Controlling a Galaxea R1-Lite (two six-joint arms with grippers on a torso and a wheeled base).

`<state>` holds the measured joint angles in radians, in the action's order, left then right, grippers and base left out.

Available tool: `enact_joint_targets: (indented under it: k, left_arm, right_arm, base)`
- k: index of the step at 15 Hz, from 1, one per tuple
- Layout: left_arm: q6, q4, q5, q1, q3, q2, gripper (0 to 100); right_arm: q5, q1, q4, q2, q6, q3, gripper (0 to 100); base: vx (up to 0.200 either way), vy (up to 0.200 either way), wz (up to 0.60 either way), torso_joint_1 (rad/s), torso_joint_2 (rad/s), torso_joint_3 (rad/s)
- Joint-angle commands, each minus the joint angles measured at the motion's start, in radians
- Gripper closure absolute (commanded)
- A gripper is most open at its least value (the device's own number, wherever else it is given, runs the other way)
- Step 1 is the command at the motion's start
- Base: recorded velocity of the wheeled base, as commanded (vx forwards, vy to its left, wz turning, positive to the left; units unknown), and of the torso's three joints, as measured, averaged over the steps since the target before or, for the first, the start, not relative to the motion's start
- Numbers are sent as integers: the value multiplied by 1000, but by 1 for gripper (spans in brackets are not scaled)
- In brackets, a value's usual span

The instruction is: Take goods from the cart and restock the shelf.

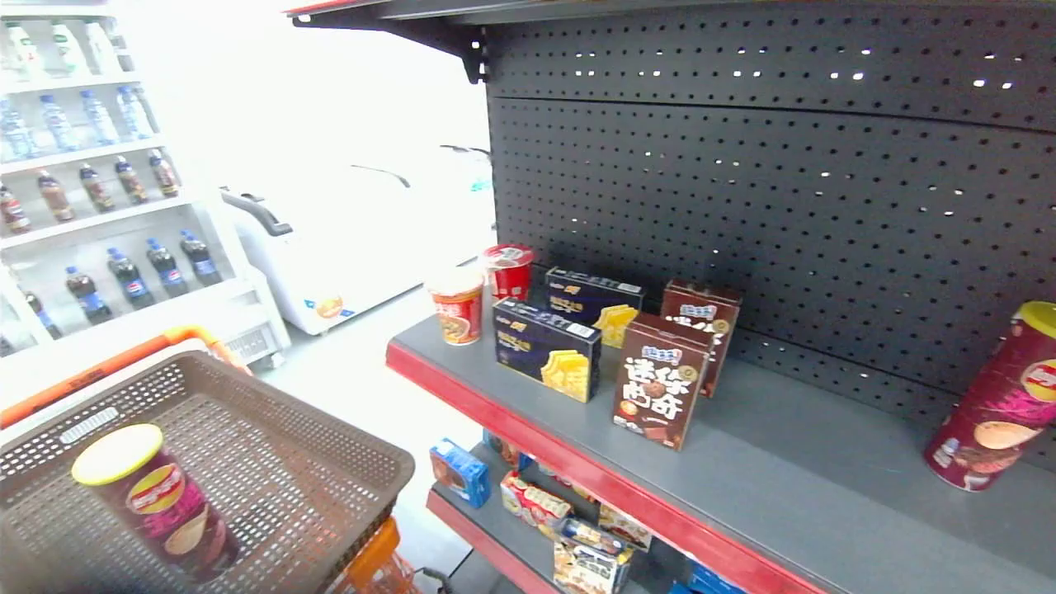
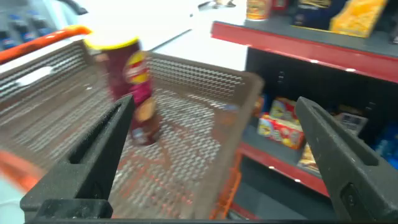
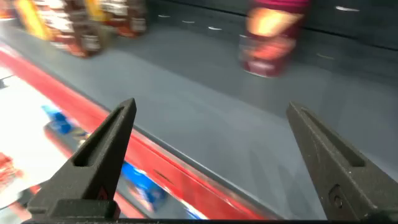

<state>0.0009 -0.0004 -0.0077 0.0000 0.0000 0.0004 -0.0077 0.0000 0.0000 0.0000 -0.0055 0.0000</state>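
Note:
A maroon chip can with a yellow lid stands in the brown mesh basket of the cart. My left gripper hangs open in front of the basket, the can beyond its fingers and apart from them. A second maroon chip can stands on the grey shelf at the right, against the pegboard. My right gripper is open over the shelf's red front edge, short of that can, with nothing between its fingers.
Two cup noodles, two dark blue boxes and two brown cookie boxes stand on the shelf's left part. Snack packs fill the lower shelf. The cart's orange handle and a drinks cooler stand at the left.

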Motion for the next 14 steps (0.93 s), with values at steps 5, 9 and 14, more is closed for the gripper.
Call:
enact_joint_targets:
  k: [5, 9, 14]
  left_arm:
    - [1, 0, 0, 0, 0, 0, 0]
    - [13, 0, -8, 0, 0, 0, 0]
    - [24, -1, -31, 0, -8, 0, 0]
  right_arm:
    - [3, 0, 0, 0, 1, 0, 0]
    - [3, 0, 0, 0, 1, 0, 0]
    - [3, 0, 0, 0, 2, 0, 0]
  base:
    - [0, 0, 240, 2, 2, 1]
    - [0, 0, 0, 0, 0, 0]
    - [0, 0, 0, 0, 0, 0]
